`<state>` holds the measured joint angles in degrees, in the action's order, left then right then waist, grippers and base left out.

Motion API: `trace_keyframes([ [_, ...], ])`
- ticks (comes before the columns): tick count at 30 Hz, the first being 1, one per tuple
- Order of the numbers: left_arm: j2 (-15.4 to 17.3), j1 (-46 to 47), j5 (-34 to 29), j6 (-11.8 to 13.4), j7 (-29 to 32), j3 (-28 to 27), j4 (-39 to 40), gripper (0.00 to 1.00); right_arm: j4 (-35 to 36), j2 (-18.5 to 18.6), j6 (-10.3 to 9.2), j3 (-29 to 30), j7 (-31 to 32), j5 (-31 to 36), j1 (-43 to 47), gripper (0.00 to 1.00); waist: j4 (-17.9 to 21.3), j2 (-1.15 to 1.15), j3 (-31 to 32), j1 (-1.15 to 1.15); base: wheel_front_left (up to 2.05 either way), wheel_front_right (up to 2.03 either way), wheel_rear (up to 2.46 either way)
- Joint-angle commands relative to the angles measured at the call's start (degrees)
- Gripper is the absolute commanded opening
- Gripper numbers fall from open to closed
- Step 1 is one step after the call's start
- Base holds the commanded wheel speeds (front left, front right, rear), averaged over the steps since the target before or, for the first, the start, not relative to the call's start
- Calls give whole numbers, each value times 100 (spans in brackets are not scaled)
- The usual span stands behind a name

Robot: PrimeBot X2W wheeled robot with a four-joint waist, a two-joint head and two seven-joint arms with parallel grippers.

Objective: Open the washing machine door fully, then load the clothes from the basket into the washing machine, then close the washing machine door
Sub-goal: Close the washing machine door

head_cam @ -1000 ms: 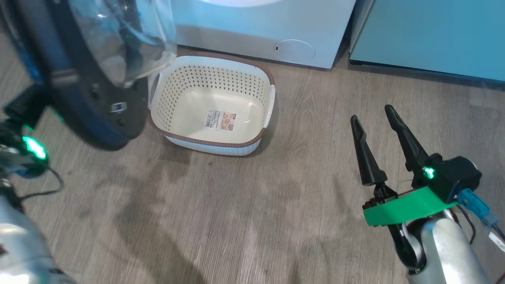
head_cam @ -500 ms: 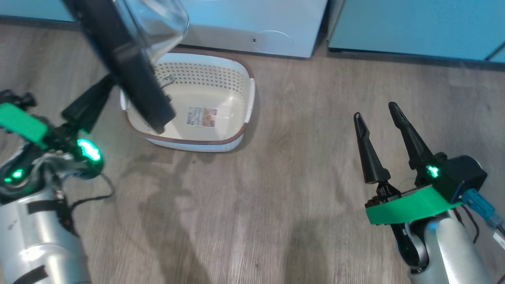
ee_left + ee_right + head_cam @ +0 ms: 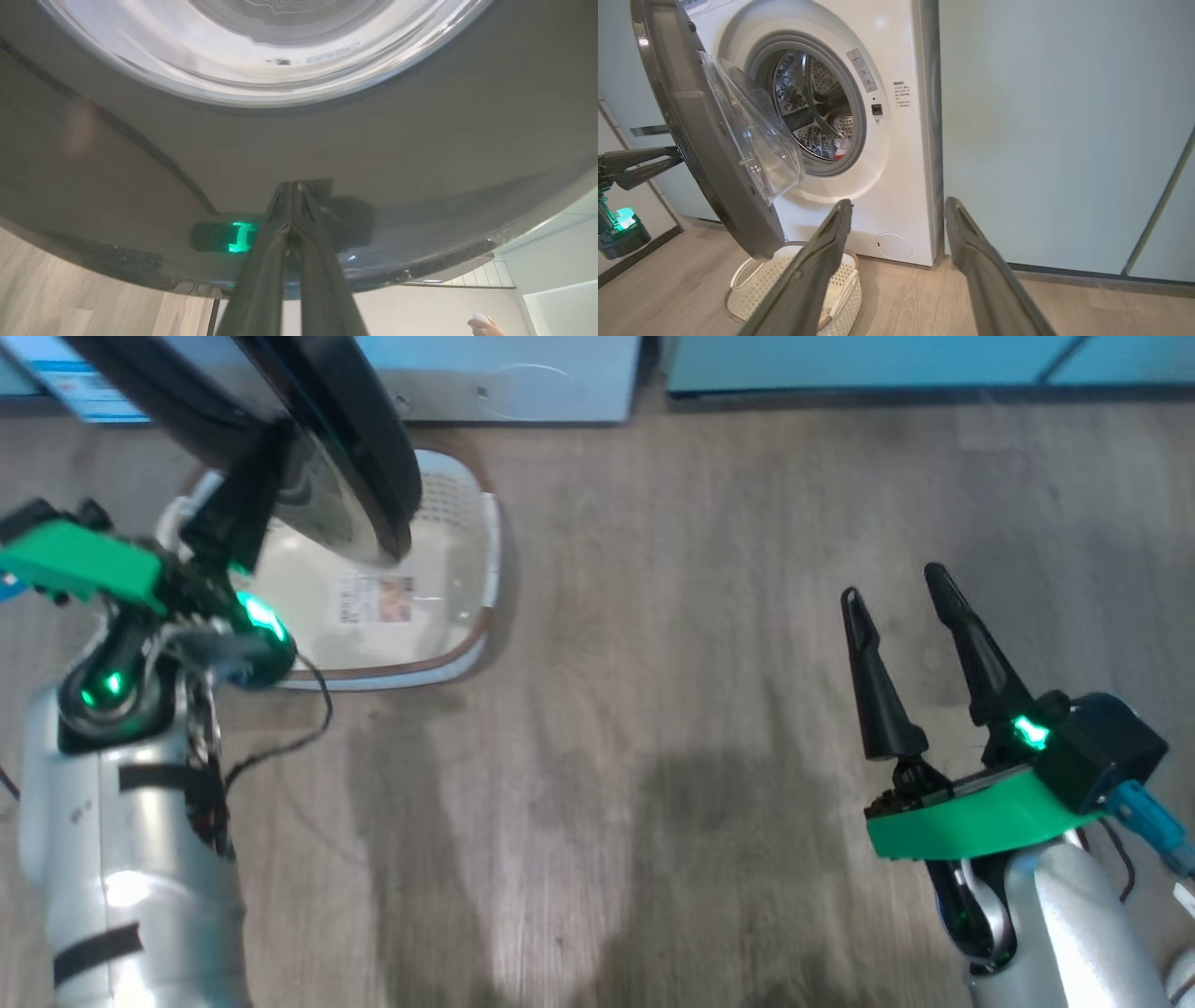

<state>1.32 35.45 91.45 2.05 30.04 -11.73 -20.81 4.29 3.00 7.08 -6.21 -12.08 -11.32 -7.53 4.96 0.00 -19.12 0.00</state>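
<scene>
The washing machine door (image 3: 691, 154), black-rimmed with a bulging glass porthole, stands partly open in front of the white washing machine (image 3: 896, 163). My left gripper (image 3: 257, 457) is shut, its fingertips (image 3: 292, 186) pressed against the door's glossy outer face (image 3: 420, 163); nothing is held between them. A scrap of red and white clothes (image 3: 838, 150) shows inside the steel drum. Below the door, the cream basket (image 3: 467, 579) sits on the floor with only its label showing inside. My right gripper (image 3: 896, 593) hovers open over the floor to the right, fingers apart (image 3: 899, 203).
Pale teal cabinet doors (image 3: 1064, 140) stand right of the machine. Wood-look floor (image 3: 653, 709) stretches between basket and right arm. A person's hand (image 3: 486, 324) shows at the lower right of the left wrist view. The door's black rim (image 3: 364, 457) overhangs the basket.
The head camera has turned, shifting the whole picture. My left arm has moved further into view with its shut fingers on the door's outer face, and the door has swung toward the machine. The right gripper stays open.
</scene>
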Motion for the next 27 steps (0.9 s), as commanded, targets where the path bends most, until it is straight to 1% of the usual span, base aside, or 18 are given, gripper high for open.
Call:
trace_keyframes([
  [1,156,287,15,-2,-94,-114,166,0,159,-13,41,-124,-71,-47,-115,100,233,0,-153,0,0,0,0],
  [11,163,1105,-210,-65,-1374,-302,-400,0,-6,-13,41,-121,-248,-292,-118,100,1012,0,-443,0,0,0,0],
  [20,225,2016,-495,-202,-2249,-420,-1079,0,-73,-13,41,-115,-289,-487,-109,100,1475,0,-630,0,0,0,0],
  [24,319,2364,-643,-241,-2636,-491,-1412,0,-32,-13,41,-153,-290,-582,-120,100,1668,0,-670,0,0,0,0],
  [27,362,2577,-719,-280,-2775,-483,-1642,0,-14,-13,41,-146,-291,-644,-108,100,1773,0,-670,0,0,0,0],
])
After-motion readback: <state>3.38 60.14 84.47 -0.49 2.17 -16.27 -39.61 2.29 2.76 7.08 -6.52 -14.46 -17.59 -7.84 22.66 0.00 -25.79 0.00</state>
